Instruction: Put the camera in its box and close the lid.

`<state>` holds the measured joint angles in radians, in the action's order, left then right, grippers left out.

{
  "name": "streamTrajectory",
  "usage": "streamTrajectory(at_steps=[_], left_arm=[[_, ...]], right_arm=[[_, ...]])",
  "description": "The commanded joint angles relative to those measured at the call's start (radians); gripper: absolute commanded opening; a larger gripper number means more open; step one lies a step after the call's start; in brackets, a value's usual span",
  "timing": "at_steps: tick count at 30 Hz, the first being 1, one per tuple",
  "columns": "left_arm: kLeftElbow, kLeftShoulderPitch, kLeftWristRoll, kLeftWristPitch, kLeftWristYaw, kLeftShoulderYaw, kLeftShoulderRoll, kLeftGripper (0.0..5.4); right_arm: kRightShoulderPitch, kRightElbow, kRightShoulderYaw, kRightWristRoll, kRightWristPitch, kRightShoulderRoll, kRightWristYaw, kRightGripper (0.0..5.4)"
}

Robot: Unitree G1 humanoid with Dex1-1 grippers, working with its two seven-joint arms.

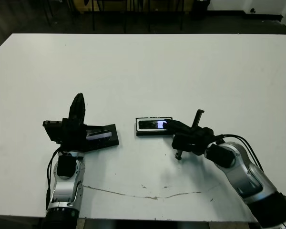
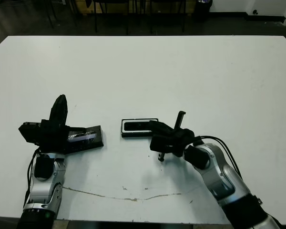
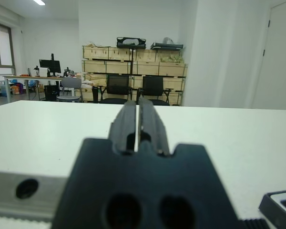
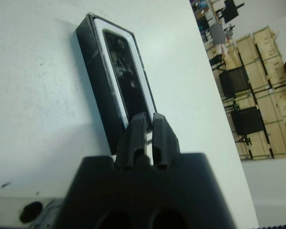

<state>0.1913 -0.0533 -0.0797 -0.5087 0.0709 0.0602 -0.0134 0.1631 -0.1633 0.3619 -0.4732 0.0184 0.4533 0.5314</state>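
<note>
On the near right side of the white table (image 1: 148,67), the right gripper (image 4: 148,125) has its two black fingers almost together, with only a thin gap, and nothing is held between them. Their tips reach the near end of the box (image 1: 154,126). The camera (image 4: 126,74) lies flat inside the box, on its white lining. The right arm comes in low from the near right corner, bent at the elbow, with black cables looping off it.

Over on the left, the left gripper (image 3: 137,114) points up and away with its fingers pressed together, holding nothing. The lid (image 1: 103,136) lies flat just beside that gripper, toward the box but apart from it. The left arm stands almost straight up from the table's near edge.
</note>
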Motion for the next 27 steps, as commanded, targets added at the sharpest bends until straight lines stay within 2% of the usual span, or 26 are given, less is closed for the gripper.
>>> streamTrajectory(at_steps=[1,3,5,8,10,12,15,19,22,27], left_arm=[[0.033,0.024,0.001,0.005,0.000,0.002,0.000,0.00],[0.030,0.025,0.003,0.006,0.001,0.002,0.004,0.00],[0.030,0.025,0.003,0.001,0.003,0.004,0.007,0.00],[0.001,0.034,-0.002,0.020,0.003,0.007,0.010,0.00],[-0.003,0.036,-0.001,0.009,0.009,0.010,0.018,0.00],[-0.012,0.040,-0.004,-0.006,0.021,0.014,0.032,0.00],[-0.071,0.063,-0.016,0.015,0.052,0.018,0.064,0.00],[-0.187,0.095,-0.061,0.068,0.152,0.032,0.163,0.00],[-0.290,0.114,-0.089,0.159,0.245,0.051,0.282,0.00],[-0.358,0.096,-0.130,0.252,0.411,0.114,0.497,0.61]], right_arm=[[-0.054,-0.032,-0.067,0.071,0.037,0.000,-0.004,0.00],[-0.065,-0.058,-0.127,0.130,0.032,-0.026,-0.044,0.00],[-0.073,-0.078,-0.193,0.191,-0.004,-0.060,-0.106,0.00],[-0.065,-0.098,-0.296,0.354,-0.012,-0.110,-0.129,0.00],[-0.056,-0.107,-0.351,0.463,0.017,-0.126,-0.115,0.00],[-0.069,-0.135,-0.391,0.566,0.076,-0.142,-0.111,0.00],[-0.105,-0.180,-0.421,0.673,0.153,-0.147,-0.102,0.00],[-0.128,-0.189,-0.439,0.736,0.186,-0.134,-0.087,0.00],[-0.122,-0.172,-0.447,0.750,0.199,-0.124,-0.084,0.00],[-0.099,-0.133,-0.448,0.752,0.208,-0.114,-0.083,0.00]])
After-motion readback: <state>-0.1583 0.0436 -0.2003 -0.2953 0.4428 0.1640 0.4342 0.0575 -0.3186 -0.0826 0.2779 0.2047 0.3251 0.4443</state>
